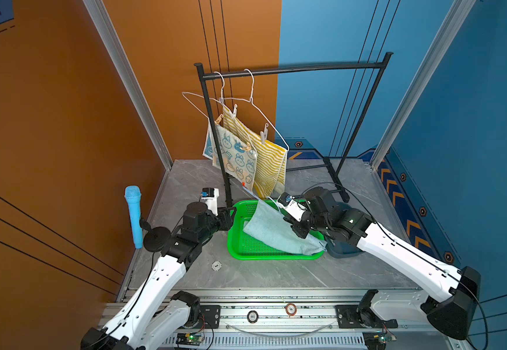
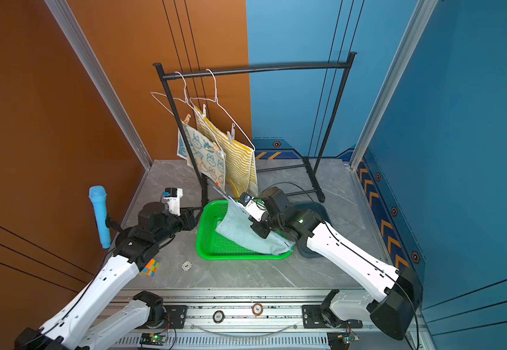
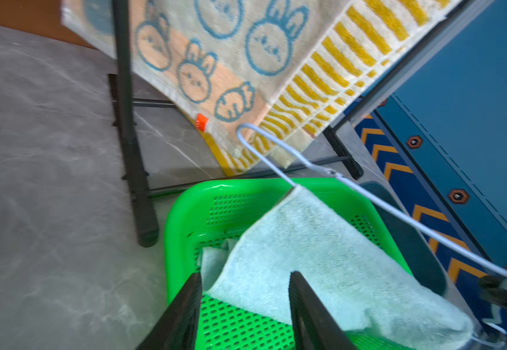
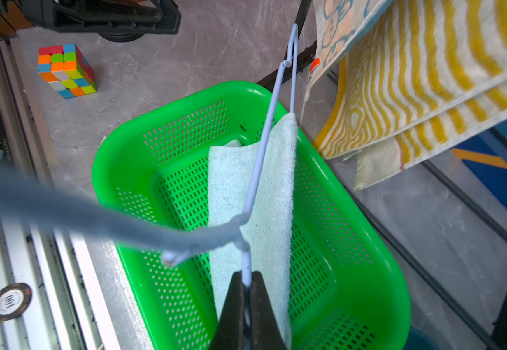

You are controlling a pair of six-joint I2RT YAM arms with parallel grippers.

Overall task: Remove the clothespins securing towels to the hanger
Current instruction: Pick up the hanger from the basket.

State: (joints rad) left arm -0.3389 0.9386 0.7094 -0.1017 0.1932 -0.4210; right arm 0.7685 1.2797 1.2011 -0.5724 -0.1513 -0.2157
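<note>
**Right gripper** (image 4: 247, 280): pressed together on the wire of the pale blue hanger (image 4: 256, 178). Sits over the 3 o'clock side of the green basket (image 1: 234, 245) in both top views.

**Left gripper** (image 3: 244, 283): fingers spread, nothing clamped between them. Sits at 9 o'clock of the basket, just beside its rim, and points toward the blue-green towel (image 1: 271, 235).

**Blue-green towel**: drapes over the bar of the pale blue hanger. Runs from 11 o'clock to 4 o'clock across the basket, one end reaching down into it.

**Bunny towel** (image 1: 234, 156) and **striped towel** (image 1: 271, 165): hang side by side on white hangers (image 1: 250, 89) from the black rack (image 1: 291, 70), at 12 o'clock of the basket.

**Clothespins** (image 1: 247, 148): four visible, all at 12 o'clock on the rack's hangers.
- Two tan ones grip the top edge of the bunny towel.
- Two paler ones grip the top edge of the striped towel.

**Table** (image 1: 276, 272): grey marbled top, bears the rack, the basket and the items below.
- **Dark blue bowl** (image 1: 344, 253): just beside the basket at 3 o'clock, partly under the right arm.
- **Blue microphone** (image 1: 133, 216): upright at 9 o'clock, at the table's edge.
- **Colour cube** (image 4: 66, 71): at 8 o'clock of the basket, near the left arm.
</note>
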